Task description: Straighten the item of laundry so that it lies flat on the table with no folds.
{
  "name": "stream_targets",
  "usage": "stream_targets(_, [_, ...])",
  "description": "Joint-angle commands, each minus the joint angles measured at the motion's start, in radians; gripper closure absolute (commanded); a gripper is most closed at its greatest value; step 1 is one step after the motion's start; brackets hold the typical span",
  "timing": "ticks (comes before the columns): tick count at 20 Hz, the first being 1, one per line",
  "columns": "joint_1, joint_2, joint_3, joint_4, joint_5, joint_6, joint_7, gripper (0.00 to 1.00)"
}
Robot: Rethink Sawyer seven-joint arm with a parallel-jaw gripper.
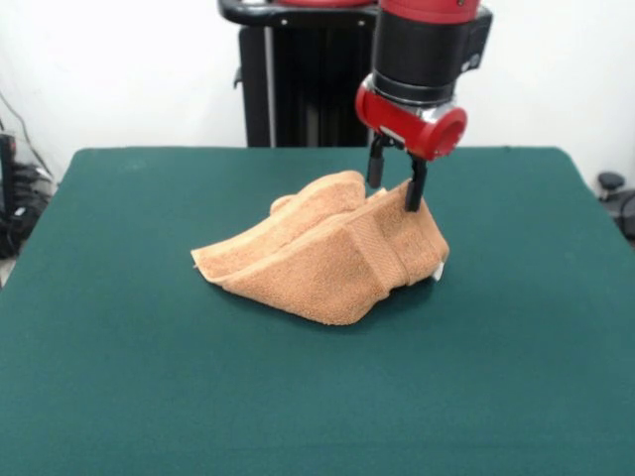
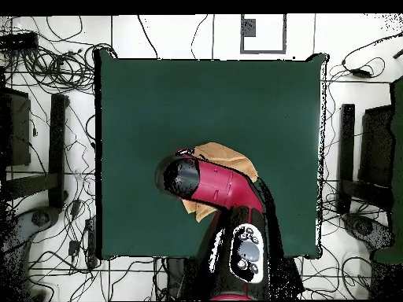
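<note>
The item of laundry (image 1: 327,263), a tan terry towel, sits bunched and folded near the middle of the green table (image 1: 149,377). Its right side rises in a peak to my gripper (image 1: 394,183), whose two black fingers are open at the towel's upper edge. A woven band runs down the raised part, and a small white tag (image 1: 437,273) shows at its lower right. The left part lies low in rolled folds. In the overhead view my arm (image 2: 224,189) covers most of the towel (image 2: 228,156), and the gripper is hidden under it.
The black pedestal (image 1: 298,79) stands behind the table's far edge. Green cloth stretches wide on all sides of the towel. In the overhead view, cables (image 2: 47,71) and stands (image 2: 370,149) lie on the floor around the table.
</note>
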Motion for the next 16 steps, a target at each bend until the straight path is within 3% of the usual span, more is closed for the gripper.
stream_targets(1, [0.036,0.016,0.050,-0.025,0.063,0.072,0.183,0.00])
stream_targets(10, [0.065,0.019,0.016,0.001,0.138,0.122,0.260,0.00])
stream_targets(16, [0.064,0.035,0.029,0.015,0.170,0.079,0.241,0.00])
